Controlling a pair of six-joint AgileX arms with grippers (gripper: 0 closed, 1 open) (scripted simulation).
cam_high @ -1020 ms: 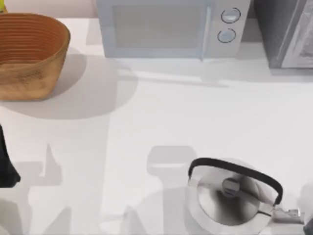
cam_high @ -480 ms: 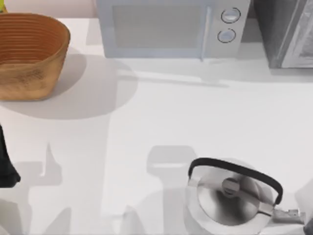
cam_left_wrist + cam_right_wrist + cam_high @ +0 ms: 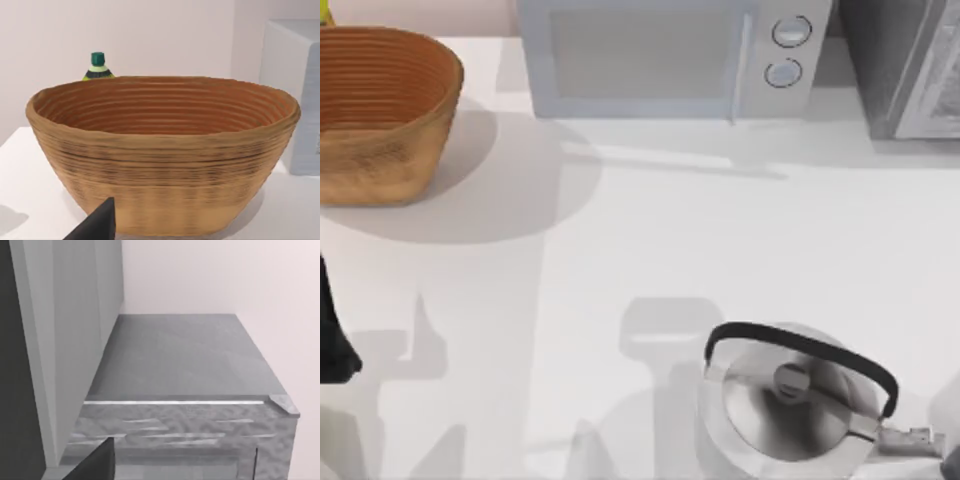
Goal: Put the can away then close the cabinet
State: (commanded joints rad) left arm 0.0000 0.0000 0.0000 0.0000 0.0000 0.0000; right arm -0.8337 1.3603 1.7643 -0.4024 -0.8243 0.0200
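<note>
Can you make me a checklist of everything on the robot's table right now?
Surface: white table, bare in the middle.
Job's things: grey cabinet at the far right corner; can nothing seen.
Clutter: woven basket far left, green-capped bottle behind it, microwave at the back, steel kettle near right.
Pincers: left pincer faces the basket; right pincer faces the cabinet.
Cables: nothing seen.
Surroundings: plain wall.

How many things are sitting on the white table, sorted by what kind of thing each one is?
Baskets: 1, the woven basket
Microwaves: 1, the microwave
Kettles: 1, the silver kettle
Cabinets: 1, the grey cabinet
Bottles: 1, the green-capped bottle behind the basket
Total: 5
</note>
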